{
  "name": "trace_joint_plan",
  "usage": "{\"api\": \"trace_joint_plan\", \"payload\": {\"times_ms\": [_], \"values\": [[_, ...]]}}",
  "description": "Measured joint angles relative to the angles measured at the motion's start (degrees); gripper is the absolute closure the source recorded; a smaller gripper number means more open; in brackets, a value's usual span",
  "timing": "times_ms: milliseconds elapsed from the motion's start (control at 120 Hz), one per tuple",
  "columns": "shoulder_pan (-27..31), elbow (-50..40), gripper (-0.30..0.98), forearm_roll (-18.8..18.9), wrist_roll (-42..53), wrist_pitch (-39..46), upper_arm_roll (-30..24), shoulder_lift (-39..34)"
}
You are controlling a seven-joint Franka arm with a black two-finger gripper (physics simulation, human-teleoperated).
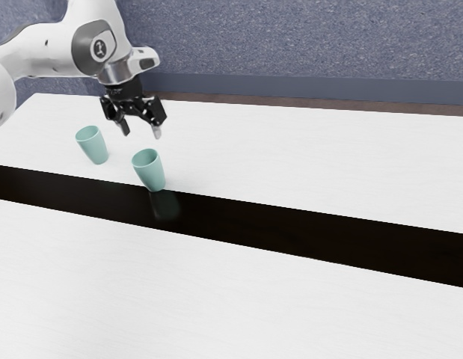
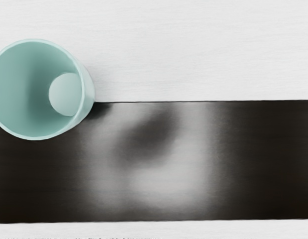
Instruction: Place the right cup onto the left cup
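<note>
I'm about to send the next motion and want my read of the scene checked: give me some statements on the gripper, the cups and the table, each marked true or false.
1. The black two-finger gripper has its fingers apart with no cup between them. True.
2. The tapered teal cup nearer the exterior view's left already sits inside the other one. False: the two stand apart.
3. The tapered teal cup nearer the exterior view's right stands at the edge of the glossy black band across the white table. True.
4. One of the two cups lies on its side. False: both stand upright, mouths up.
</note>
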Motion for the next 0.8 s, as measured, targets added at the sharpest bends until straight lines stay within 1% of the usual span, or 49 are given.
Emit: {"api": "trace_joint_plan", "payload": {"times_ms": [67, 142, 283, 433, 608, 800], "values": [[0.4, -2.6, 0.02, -0.5, -2.1, 2.9, 0.0, 0.2], [1.3, -3.2, 0.02, -0.2, -4.1, 6.0, 0.0, 1.8], [3.3, -2.3, 0.02, 0.3, -6.9, 11.1, -0.1, 6.2], [4.4, 1.2, 0.02, 0.1, -9.1, 14.0, -0.7, 10.6], [5.6, 1.7, 0.02, -2.0, -11.2, 16.2, -1.0, 14.4], [5.7, 1.7, 0.02, -3.8, -12.9, 18.3, -1.3, 16.6]]}}
